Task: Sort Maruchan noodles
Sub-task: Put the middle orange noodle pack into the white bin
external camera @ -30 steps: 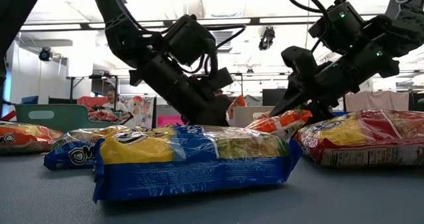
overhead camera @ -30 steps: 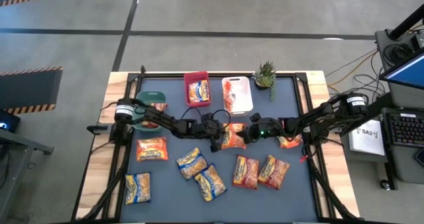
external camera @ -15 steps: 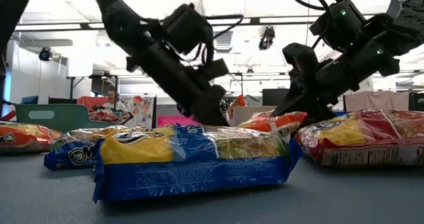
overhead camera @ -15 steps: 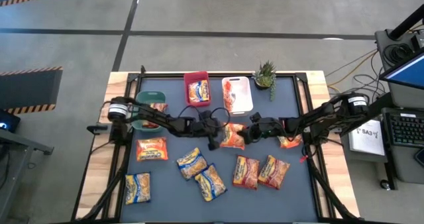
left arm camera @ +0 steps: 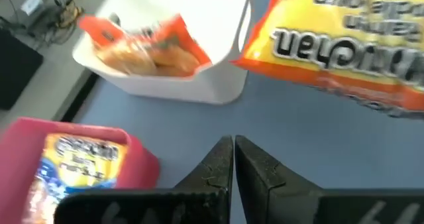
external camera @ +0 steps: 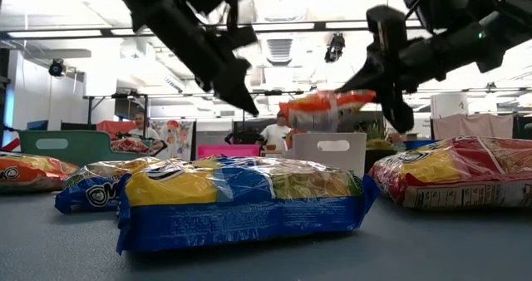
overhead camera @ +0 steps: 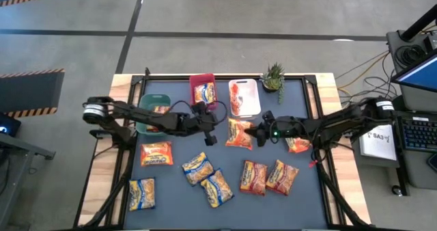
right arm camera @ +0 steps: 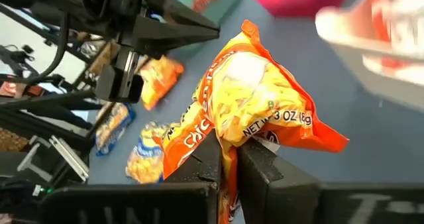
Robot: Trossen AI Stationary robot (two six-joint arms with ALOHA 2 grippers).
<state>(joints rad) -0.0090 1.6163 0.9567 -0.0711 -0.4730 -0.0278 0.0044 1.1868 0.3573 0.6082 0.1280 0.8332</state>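
Observation:
My right gripper [overhead camera: 256, 135] is shut on an orange Maruchan packet [overhead camera: 239, 133] and holds it in the air in front of the white bin [overhead camera: 253, 111]. My left gripper [overhead camera: 210, 139], shut and empty [left arm camera: 233, 148], hangs above the table just left of that packet. Other packets lie flat on the mat: an orange one [overhead camera: 156, 153], yellow-and-blue ones [overhead camera: 196, 168] [overhead camera: 216, 186] [overhead camera: 142, 193], and red-orange ones [overhead camera: 253, 178] [overhead camera: 282, 176] [overhead camera: 298, 144]. The white bin, the red bin [overhead camera: 203, 78] and the green bin [overhead camera: 145, 98] each hold a packet. My right gripper pinches the orange packet between its two fingers at the packet's right-hand edge [right arm camera: 233, 139], coming in roughly level from the table's right. The packet is lifted clear of the table [external camera: 332, 106] and sticks out from the fingers toward the left arm, lying nearly flat.
A small potted plant [overhead camera: 273, 77] stands at the far edge beside the white bin. The three bins line the far side of the blue mat [overhead camera: 177, 204]. People stand in the room beyond the table [external camera: 274, 135].
My right gripper has risen from the table with the orange packet, which was lying on the mat and now hangs clear. My left gripper has drawn back up and toward the table's left and far side, away from that packet.

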